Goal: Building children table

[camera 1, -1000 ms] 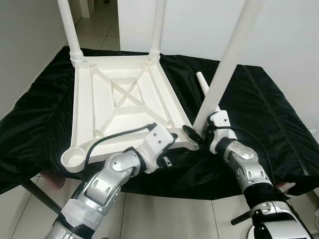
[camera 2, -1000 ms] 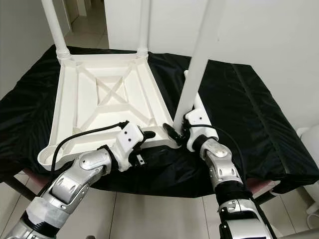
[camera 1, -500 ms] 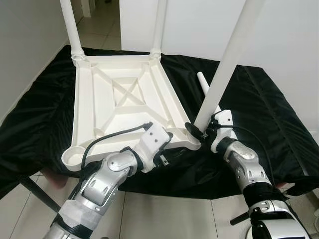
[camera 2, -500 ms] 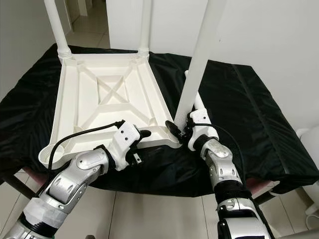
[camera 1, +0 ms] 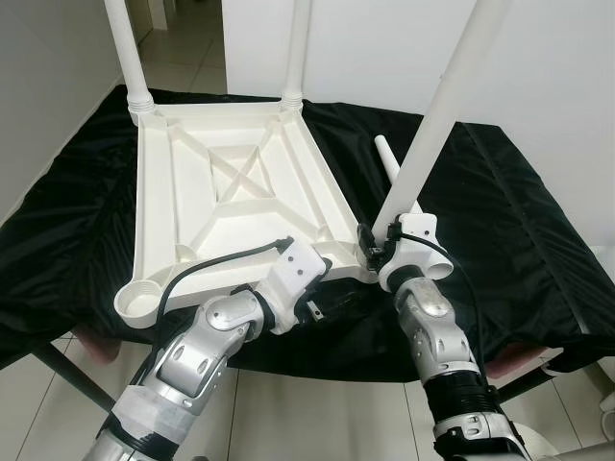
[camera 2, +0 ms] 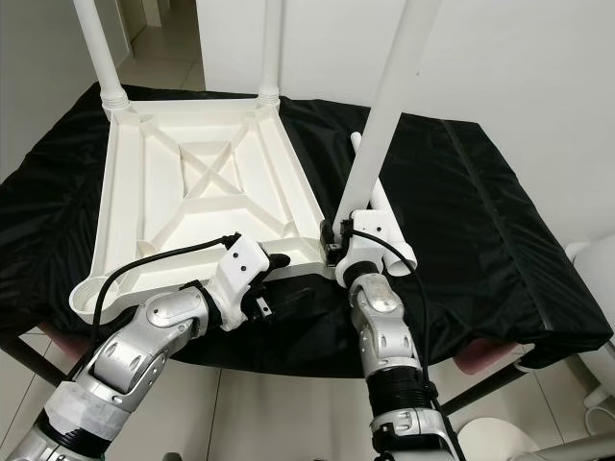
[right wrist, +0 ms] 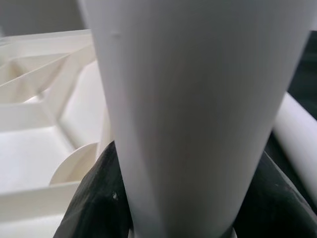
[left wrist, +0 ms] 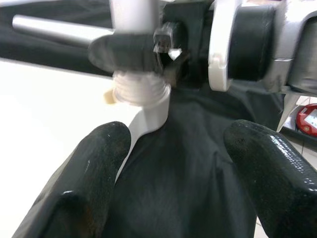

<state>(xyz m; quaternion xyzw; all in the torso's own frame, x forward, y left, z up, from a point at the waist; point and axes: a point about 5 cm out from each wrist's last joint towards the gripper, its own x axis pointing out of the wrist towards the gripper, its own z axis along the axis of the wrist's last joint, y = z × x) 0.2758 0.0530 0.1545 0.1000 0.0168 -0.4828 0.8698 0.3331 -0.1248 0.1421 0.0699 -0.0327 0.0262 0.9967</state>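
Note:
The white children's table top (camera 1: 231,192) lies upside down on a black cloth (camera 1: 519,221). Two white legs (camera 1: 125,48) stand in its far corners. My right gripper (camera 1: 377,245) is shut on the lower end of a third leg (camera 1: 432,125), which leans at the near right corner. In the left wrist view its threaded end (left wrist: 141,91) sits just above the corner tab. My left gripper (camera 1: 334,279) is open at the front edge beside that corner, its fingers (left wrist: 84,183) on either side of the tab. The near left socket (camera 1: 137,305) holds no leg.
Another loose white leg (camera 1: 389,163) lies on the cloth behind the held one. White walls stand close at the left and back right. Tiled floor (camera 1: 317,423) lies below the cloth's front edge, and a pinkish seat (camera 1: 524,360) pokes out at the right.
My right forearm has swung left and now rises from straight below the gripper. The held leg's foot has shifted slightly toward the corner. My left gripper has barely moved.

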